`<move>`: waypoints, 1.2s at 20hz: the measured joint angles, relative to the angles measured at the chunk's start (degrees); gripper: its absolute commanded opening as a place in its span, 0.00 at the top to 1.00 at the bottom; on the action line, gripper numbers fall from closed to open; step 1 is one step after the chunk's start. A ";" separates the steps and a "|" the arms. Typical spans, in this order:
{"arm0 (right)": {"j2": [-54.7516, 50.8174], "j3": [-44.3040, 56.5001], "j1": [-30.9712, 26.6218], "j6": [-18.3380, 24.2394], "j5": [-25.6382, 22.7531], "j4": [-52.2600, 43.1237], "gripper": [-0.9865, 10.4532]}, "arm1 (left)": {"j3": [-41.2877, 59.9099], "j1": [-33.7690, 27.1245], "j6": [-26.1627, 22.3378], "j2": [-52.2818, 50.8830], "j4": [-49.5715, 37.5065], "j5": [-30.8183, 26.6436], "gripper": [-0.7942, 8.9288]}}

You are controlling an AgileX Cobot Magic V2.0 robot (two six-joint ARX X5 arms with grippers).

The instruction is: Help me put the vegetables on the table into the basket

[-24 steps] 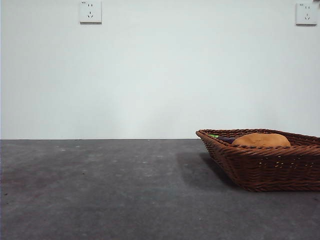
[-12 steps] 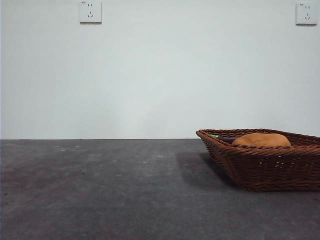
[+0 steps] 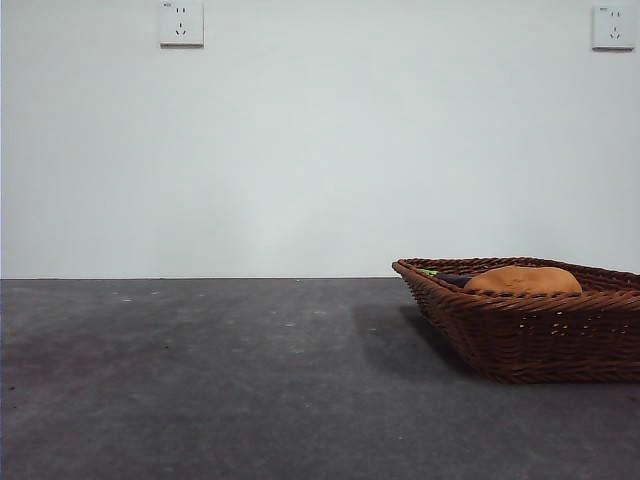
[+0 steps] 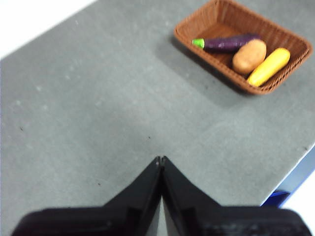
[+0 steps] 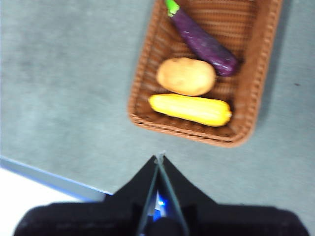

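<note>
- Inside the basket (image 5: 256, 73) lie all three vegetables: eggplant (image 5: 202, 42), potato (image 5: 186, 76) and corn cob (image 5: 191, 109); the task looks finished.
- On the table (image 4: 98, 108) nothing seems left, so no further pick appears needed.
- Left gripper (image 4: 161, 160) and right gripper (image 5: 160, 157) hang high above the table, jaws pressed together, holding nothing.

The left gripper (image 4: 160, 160) has two matte black jaws tapering to thin pointed tips from a broad black base. The right gripper (image 5: 160, 157) looks alike, black and wedge-shaped.
</note>
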State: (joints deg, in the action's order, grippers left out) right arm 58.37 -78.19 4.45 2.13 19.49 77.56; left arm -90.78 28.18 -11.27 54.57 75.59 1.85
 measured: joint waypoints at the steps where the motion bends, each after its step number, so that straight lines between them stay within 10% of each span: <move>1: 0.48 0.00 0.00 -0.02 -0.72 0.00 0.91 | 0.00 0.00 0.02 0.72 0.00 0.00 0.92; 12: 3.78 0.00 0.00 -0.02 -7.74 -0.07 0.91 | 0.02 -0.02 4.90 0.83 -7.39 -0.26 0.92; 17: 4.09 0.00 0.00 -0.02 -7.74 -4.42 0.91 | 2.14 -10.27 -1.57 -6.32 -19.69 1.33 0.92; 24: 4.09 0.00 0.00 -0.02 -7.74 -8.22 0.91 | 35.82 -24.74 -4.79 -28.22 -53.18 8.81 0.92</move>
State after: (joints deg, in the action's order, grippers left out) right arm 62.46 -78.19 4.45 2.11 11.75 69.34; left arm -54.96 3.44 -16.05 26.35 22.41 10.66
